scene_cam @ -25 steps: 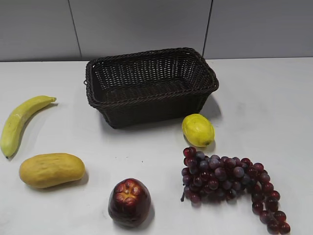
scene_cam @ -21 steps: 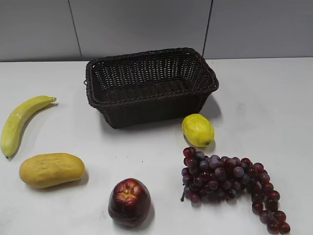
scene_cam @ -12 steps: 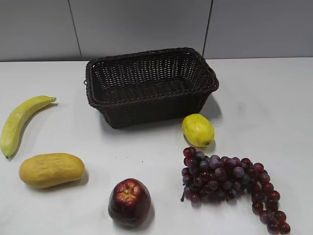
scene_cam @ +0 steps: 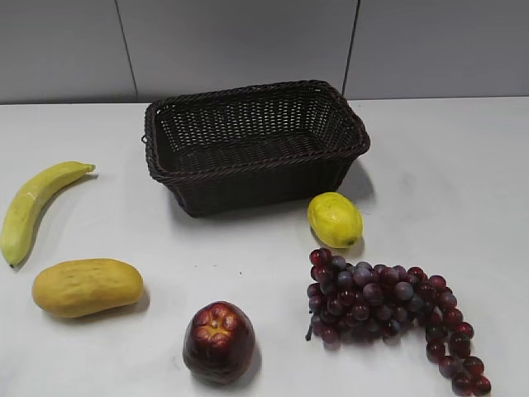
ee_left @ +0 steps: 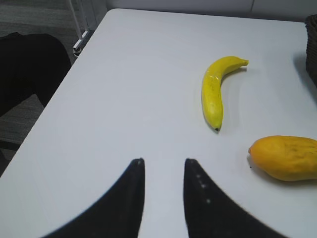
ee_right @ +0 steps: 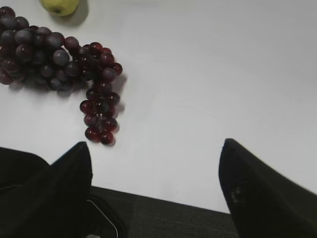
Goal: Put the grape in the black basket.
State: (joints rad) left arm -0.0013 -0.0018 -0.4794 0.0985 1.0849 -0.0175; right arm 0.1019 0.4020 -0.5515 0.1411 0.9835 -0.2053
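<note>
Grey wall panels stand behind your white bench [scene_cam: 463,165], and the black basket [scene_cam: 252,145] sits near its far edge, about midway along, with only bare weave showing inside. You will find the grape [scene_cam: 388,310] toward the near right corner, lying flat on the bench, its narrow tail trailing out to the near edge. Just beyond it, between bunch and basket, lies a lemon [scene_cam: 335,219], close to the bunch but apart from it. An apple [scene_cam: 218,341] stands at the near edge, left of the bunch. A mango [scene_cam: 87,286] and a banana [scene_cam: 37,207] lie along the left edge.

Your right gripper [ee_right: 156,163] hangs over the near right edge with its jaws spread wide, empty, the bunch's tail just ahead on its left. Your left gripper [ee_left: 163,173] hovers above the left side, jaws narrowly parted, gripping nothing.
</note>
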